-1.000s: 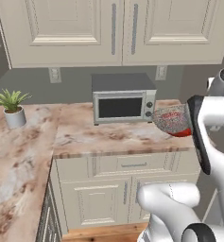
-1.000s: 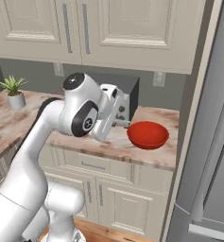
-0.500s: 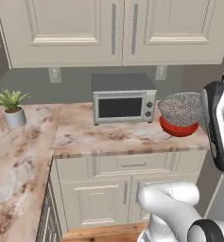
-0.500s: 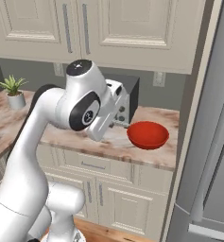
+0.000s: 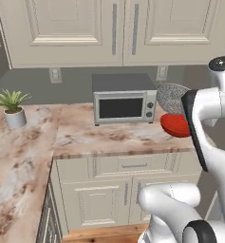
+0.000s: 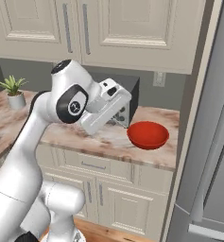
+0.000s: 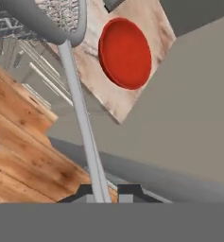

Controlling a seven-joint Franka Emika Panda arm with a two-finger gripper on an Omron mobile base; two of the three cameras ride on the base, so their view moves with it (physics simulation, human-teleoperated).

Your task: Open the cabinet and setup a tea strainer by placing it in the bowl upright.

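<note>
The gripper (image 7: 103, 193) pinches the thin straight wire handle of the grey fine-mesh tea strainer (image 7: 80, 118), its rounded basket just beside the glossy red bowl (image 7: 125, 53).

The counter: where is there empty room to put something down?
The counter is bare between the potted plant and the microwave, along the front edge before the microwave, and on the left wing below the plant. It is crowded at the right end, where the red bowl sits beside the microwave with the tea strainer above it.
</note>
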